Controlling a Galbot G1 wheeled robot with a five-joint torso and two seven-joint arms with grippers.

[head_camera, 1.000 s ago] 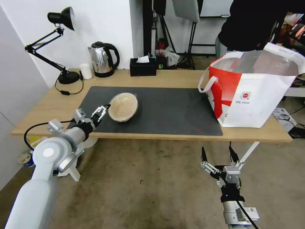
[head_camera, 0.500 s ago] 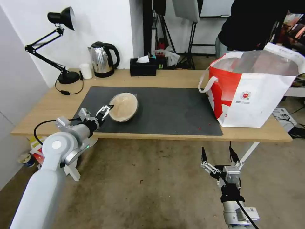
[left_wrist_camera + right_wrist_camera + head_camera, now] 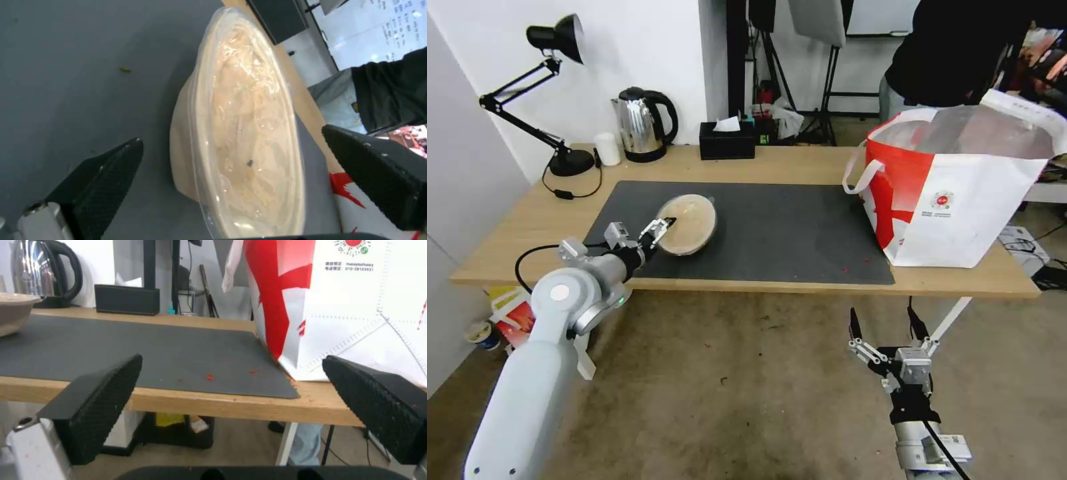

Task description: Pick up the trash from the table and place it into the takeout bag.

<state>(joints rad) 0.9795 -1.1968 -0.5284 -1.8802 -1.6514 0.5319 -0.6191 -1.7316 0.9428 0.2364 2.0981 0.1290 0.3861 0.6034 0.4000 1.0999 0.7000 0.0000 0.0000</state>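
On the dark grey mat (image 3: pixel 774 227) of the tabletop (image 3: pixel 527 227), the shallow beige bowl (image 3: pixel 688 224) sat flat. The left end effector (image 3: pixel 658 230) was open at its near rim, perhaps touching. The left wrist view showed clear film over the bowl. The takeout bag (image 3: pixel 960 193) stood well apart; the right end effector (image 3: pixel 886 327) hung open below the tabletop.

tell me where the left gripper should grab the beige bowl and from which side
Pinch the near-left rim of the beige bowl, coming in low from the table's front edge. It is wide and shallow, so only the thin lip fits between the fingers; the open left gripper already straddles it.
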